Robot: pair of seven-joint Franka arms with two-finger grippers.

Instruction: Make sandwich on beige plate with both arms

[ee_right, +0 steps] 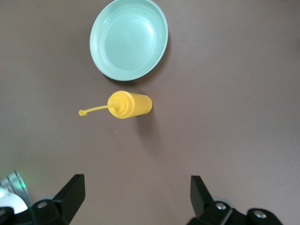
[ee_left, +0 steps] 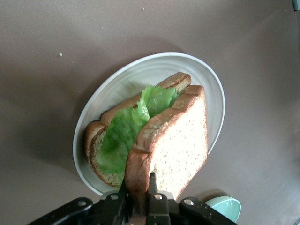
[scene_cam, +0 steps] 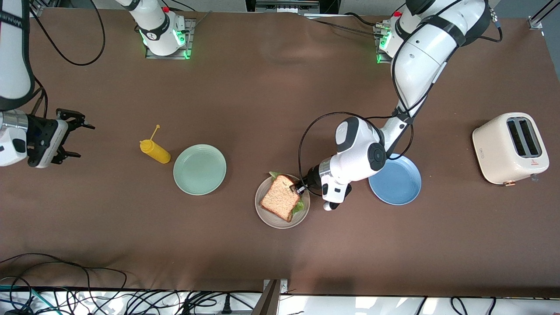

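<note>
The left gripper [scene_cam: 299, 188] is reaching low over the rim of the beige plate [scene_cam: 269, 218], at the side toward the blue plate [scene_cam: 400, 186], and its fingers [ee_left: 152, 187] are pinching the edge of the top bread slice [ee_left: 176, 145]. That slice is tilting up on the lettuce [ee_left: 124, 133], which is lying on the bottom slice [ee_left: 96, 140]. Together they are forming the sandwich [scene_cam: 281, 197], which is sitting in the beige plate, near the middle of the table and nearer to the front camera than the other plates.

The right gripper [scene_cam: 70, 138] is moving through the air over the bare tabletop at the right arm's end of the table, with its fingers [ee_right: 70, 192] spread wide and holding nothing.

The mint green plate [scene_cam: 200, 169] is lying between the beige plate and that end, and a yellow squeeze bottle [scene_cam: 154, 150] is standing upright just beside it. A cream toaster [scene_cam: 510, 148] is standing at the left arm's end of the table, well apart from the blue plate.
</note>
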